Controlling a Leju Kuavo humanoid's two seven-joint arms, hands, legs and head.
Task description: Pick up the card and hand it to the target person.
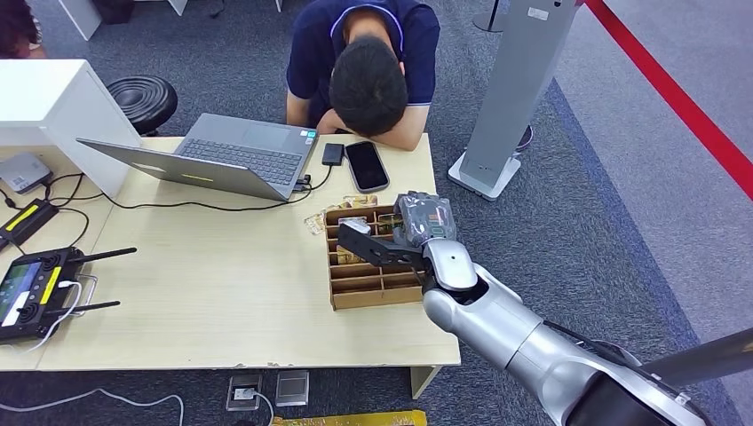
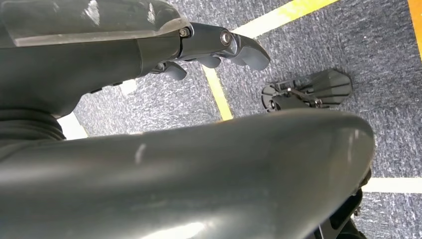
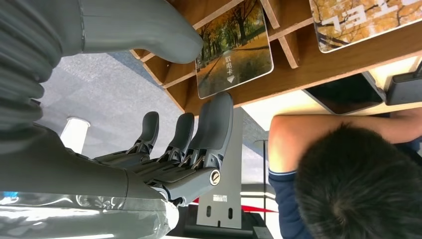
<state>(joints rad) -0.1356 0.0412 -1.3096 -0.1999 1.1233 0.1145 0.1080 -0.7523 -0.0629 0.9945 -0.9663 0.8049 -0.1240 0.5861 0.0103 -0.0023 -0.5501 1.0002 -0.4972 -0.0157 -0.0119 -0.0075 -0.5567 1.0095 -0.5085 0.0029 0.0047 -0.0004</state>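
Right hand (image 1: 424,219) hovers over the far right corner of the wooden divided tray (image 1: 373,293) on the desk (image 1: 222,302). In the right wrist view its fingers (image 3: 214,124) are extended and apart from the thumb (image 3: 144,30), holding nothing; a card (image 3: 234,50) with an autumn tree picture stands in a tray slot between them, contact unclear. Person (image 1: 368,75) slumps head-down at the desk's far edge, beside a phone (image 1: 366,165) and laptop (image 1: 222,155). Left hand (image 2: 219,50) hangs over carpet, fingers extended, holding nothing.
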